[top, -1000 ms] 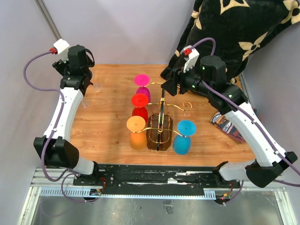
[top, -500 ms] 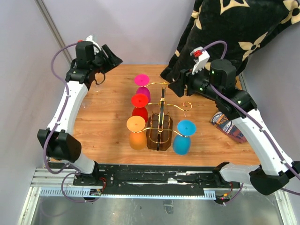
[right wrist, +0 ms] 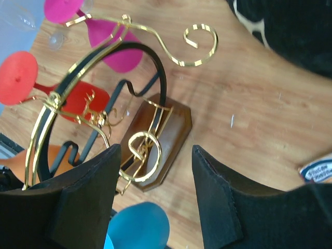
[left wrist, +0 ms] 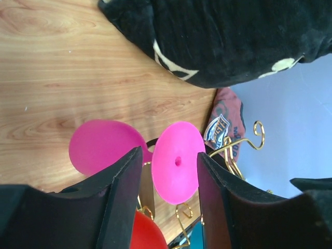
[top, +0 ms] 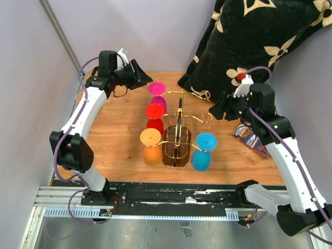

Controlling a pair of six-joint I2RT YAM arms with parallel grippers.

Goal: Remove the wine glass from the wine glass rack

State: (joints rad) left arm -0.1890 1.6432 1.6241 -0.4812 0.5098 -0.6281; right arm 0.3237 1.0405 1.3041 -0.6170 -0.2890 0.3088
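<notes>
The pink wine glass [top: 157, 88] hung on the wine glass rack [top: 176, 150], not yet removed. The left pincer [left wrist: 168, 155], released, neared its foot; the right pincer [right wrist: 155, 150] hung released, empty.

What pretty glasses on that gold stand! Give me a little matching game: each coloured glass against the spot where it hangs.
Things:
1 pink glass
2 red glass
3 orange glass
4 blue glass

Places:
A alone on the right side of the rack
B left side, front
C left side, back
D left side, middle

Pairs: 1-C; 2-D; 3-B; 4-A
</notes>
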